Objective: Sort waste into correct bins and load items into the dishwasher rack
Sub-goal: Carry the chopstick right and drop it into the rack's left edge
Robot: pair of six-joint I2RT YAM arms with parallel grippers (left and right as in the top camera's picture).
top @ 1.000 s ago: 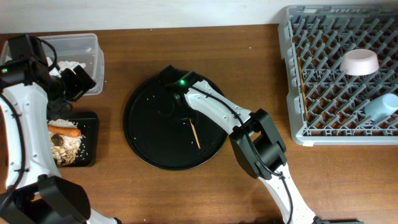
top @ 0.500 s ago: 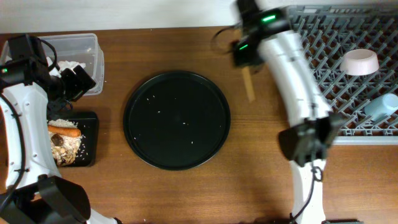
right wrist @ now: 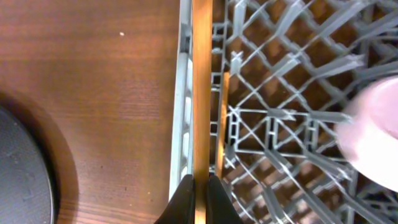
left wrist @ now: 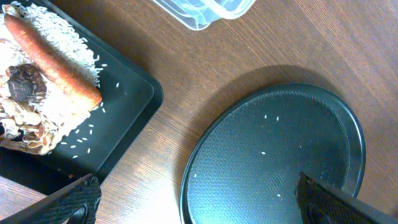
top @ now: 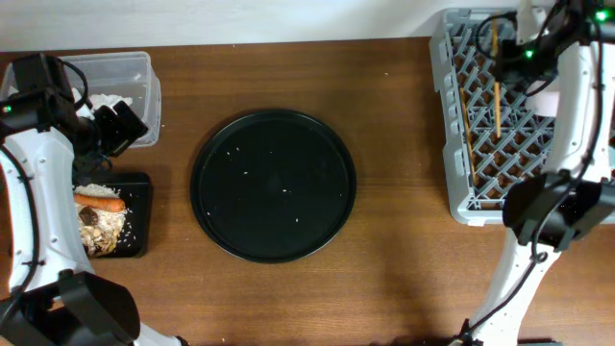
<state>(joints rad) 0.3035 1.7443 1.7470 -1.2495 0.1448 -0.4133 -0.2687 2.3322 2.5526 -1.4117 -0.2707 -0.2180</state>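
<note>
**Ana:** How far is the task, from your side?

**Me:** I go from the left. The clear tub (top: 144, 72) is thin glossy plastic, and the crumpled white tissue (top: 108, 100) lies inside it. Below it, the flat black tray (left wrist: 134, 93) holds the pale rice (left wrist: 56, 31), the smooth orange carrot (left wrist: 53, 62) and the wrinkled brown lump (left wrist: 25, 87). So I judge the sorting almost done. My left gripper (left wrist: 196, 186) hangs above the table with its fingers wide apart and nothing between them.

**Ana:** And the middle?

**Me:** The round black tray (top: 274, 183) is matte with a fine grain. Only a few loose rice grains are on it.

**Ana:** The rack?

**Me:** The grey rack (top: 480, 192) is a hard plastic lattice with pegs. One chopstick (top: 468, 125) lies in it already, near its left wall. The right gripper (right wrist: 200, 193) is pinched tight on the second chopstick (right wrist: 202, 93), a thin straight wooden stick, just over that wall. The white dish (right wrist: 373, 137) sits in the rack. I cannot find the wrapper or the cup; perhaps the arms cover them. What is left, I think, is to release this stick.
</note>
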